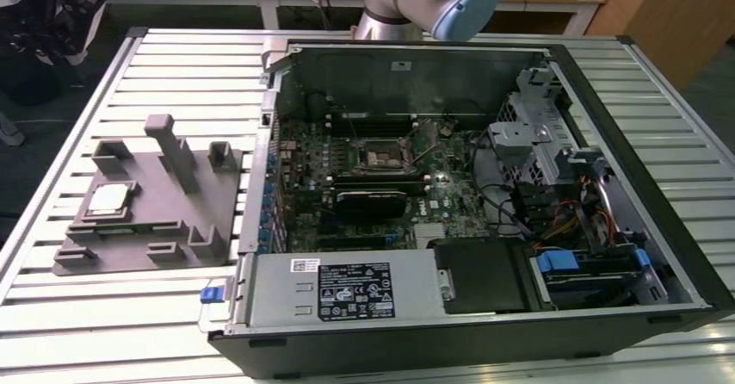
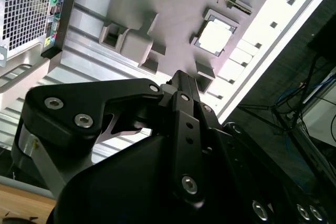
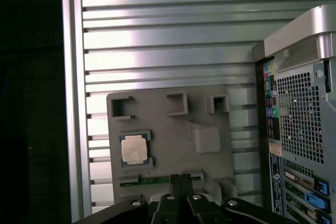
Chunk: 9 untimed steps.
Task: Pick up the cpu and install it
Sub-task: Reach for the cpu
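Note:
The cpu [image 1: 109,199] is a small silver square chip lying flat in a recess of the grey fixture block [image 1: 150,229], on the exterior view's left of the open computer case. Both wrist views look down on the cpu [image 2: 214,38] [image 3: 134,149] from well above. My gripper [image 3: 181,178] [image 2: 177,74] hangs high over the fixture block [image 3: 173,124], apart from the chip, its two black fingers pressed together with nothing between them. The black-framed socket [image 1: 377,154] sits on the motherboard inside the case.
The open computer case [image 1: 643,186] lies on the slatted metal table [image 1: 172,65], with a power supply [image 1: 344,289], cables and drive bays inside. Upright posts [image 1: 172,147] rise from the fixture block. The arm's base [image 1: 425,1] stands behind the case.

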### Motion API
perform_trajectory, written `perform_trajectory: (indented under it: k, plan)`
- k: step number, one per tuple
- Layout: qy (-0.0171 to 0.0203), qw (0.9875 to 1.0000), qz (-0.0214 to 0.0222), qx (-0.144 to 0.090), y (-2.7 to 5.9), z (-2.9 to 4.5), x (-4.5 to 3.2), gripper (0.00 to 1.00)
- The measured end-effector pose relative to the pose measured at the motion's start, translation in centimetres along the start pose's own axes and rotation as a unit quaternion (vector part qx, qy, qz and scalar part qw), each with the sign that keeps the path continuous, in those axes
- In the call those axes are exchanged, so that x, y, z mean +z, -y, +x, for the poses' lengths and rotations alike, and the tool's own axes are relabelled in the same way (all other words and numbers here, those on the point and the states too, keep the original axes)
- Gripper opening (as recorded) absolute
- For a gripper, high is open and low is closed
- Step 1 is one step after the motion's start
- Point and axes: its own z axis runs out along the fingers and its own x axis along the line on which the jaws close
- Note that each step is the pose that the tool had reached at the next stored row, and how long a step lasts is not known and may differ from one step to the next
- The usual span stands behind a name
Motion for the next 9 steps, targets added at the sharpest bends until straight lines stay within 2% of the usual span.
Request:
perform_trajectory:
  k: [9]
  plan:
    - [0.0000, 1.0000, 0.0000, 0.000, 0.07, 0.88, -0.02, 0.11]
